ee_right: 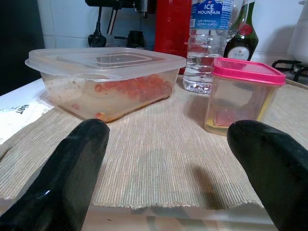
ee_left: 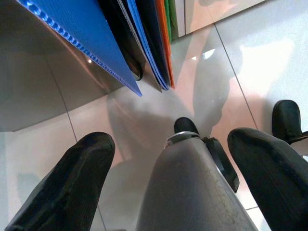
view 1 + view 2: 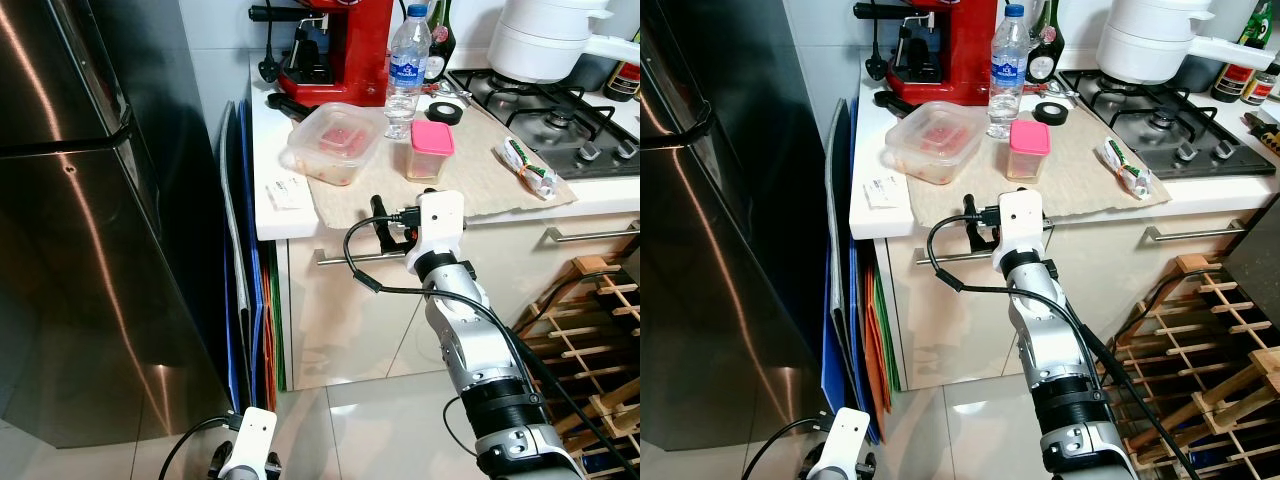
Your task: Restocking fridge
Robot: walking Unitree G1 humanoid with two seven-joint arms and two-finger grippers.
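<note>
The right end effector (image 1: 163, 144) is held with fingers spread at the bench (image 3: 300, 215) edge, aligned toward the clear food container (image 3: 334, 142) and pink-lidded tub (image 3: 431, 150) on the mat, presumably for pickup, while the left end effector (image 2: 173, 183), also spread, hangs idle.

A red coffee machine (image 3: 335, 50) stands at the back of the tabletop (image 3: 268, 170), beside a dark bottle (image 3: 440, 35). A white pot (image 3: 545, 38) sits on the gas hob (image 3: 545, 115), and coloured boards (image 3: 245, 290) lean upright between fridge and cabinet.
</note>
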